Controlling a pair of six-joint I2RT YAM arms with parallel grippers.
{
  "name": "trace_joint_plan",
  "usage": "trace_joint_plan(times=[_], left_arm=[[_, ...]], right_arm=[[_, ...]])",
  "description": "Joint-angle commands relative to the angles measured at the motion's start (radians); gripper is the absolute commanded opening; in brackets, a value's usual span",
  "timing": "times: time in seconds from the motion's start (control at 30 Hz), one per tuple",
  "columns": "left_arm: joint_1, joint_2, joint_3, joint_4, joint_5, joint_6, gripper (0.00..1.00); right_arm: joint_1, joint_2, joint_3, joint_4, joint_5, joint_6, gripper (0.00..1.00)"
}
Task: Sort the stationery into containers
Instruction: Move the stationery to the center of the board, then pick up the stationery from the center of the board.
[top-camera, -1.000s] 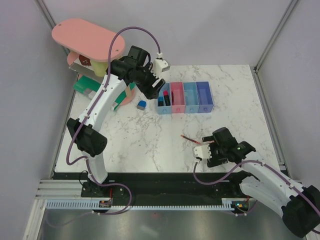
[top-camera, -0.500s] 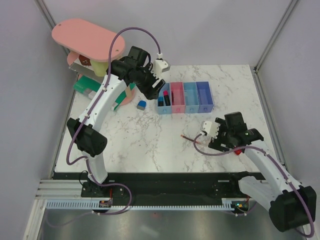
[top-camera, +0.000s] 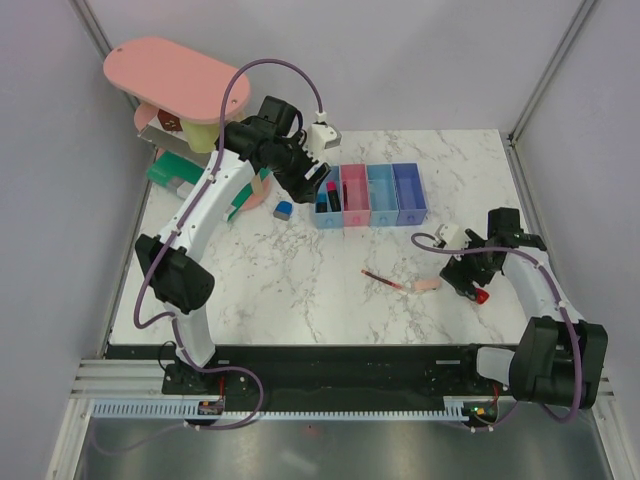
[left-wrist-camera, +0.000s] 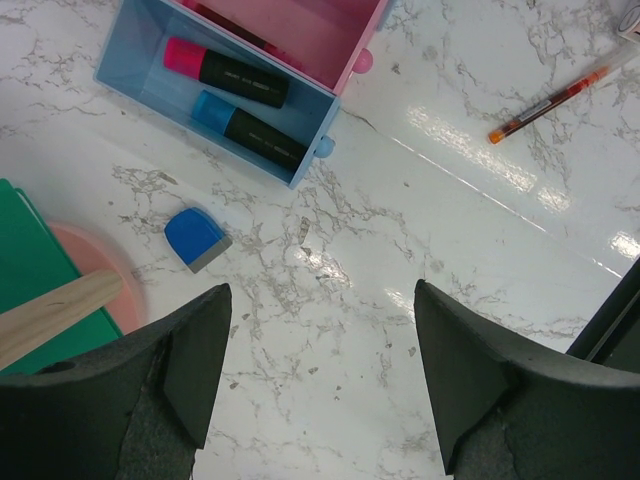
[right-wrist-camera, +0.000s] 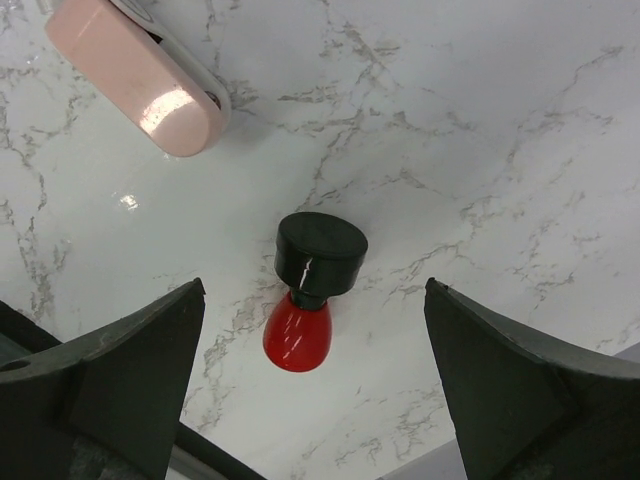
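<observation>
While the left fingers hang spread apart over the near-left corner of the bin row, gripping nothing, the four containers stand wall to wall toward the far side of the counter. From left to right they are a light blue bin, a pink bin, a second light blue bin and a purple-blue bin. The left wrist view shows that the first bin holds a pink-red marker and a blue marker, both black-bodied and lying side by side. A dark strip along the pink bin's wall is too cropped to name.

The small blue-white block lies on the counter just left of the row, near the round foot of the pink stand and the green box. The thin red pen and the pale pink stapler lie close together toward the near edge, well apart from the bins, with bare marble between. The red-and-black knob lies on its side close to the counter's right and near edges. The right fingers hover over it, spread wide to either side and not touching it. The stapler lies just beyond their span.
</observation>
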Motion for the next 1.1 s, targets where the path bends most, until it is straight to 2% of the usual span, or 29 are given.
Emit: trace_joint_plan(times=[0.0,0.4,0.67,0.7,0.77,0.8,1.07], left_arm=[[-0.002,-0.033,0.005,-0.004,0.021,0.039,0.80],[-0.002,-0.030,0.006,-0.002,0.028,0.034,0.80],[-0.002,-0.035,0.005,-0.001,0.021,0.033,0.80],[-0.002,-0.033,0.006,-0.002,0.021,0.034,0.80],[-0.002,-0.032,0.013,-0.002,0.024,0.031,0.80],[-0.002,-0.032,0.014,-0.002,0.026,0.031,0.80],[-0.002,-0.012,0.043,-0.005,0.028,0.030,0.80]], right_arm=[[-0.058,0.033,-0.023,-0.023,-0.055,-0.042,0.98],[-0.180,0.218,-0.070,0.036,-0.054,-0.147,0.95],[-0.282,0.332,-0.080,0.067,-0.037,-0.208,0.79],[-0.287,0.344,-0.081,0.070,-0.035,-0.216,0.72],[-0.298,0.352,-0.084,0.073,-0.031,-0.222,0.65],[-0.298,0.347,-0.089,0.075,-0.031,-0.226,0.56],[-0.279,0.292,-0.083,0.037,-0.048,-0.252,0.27]])
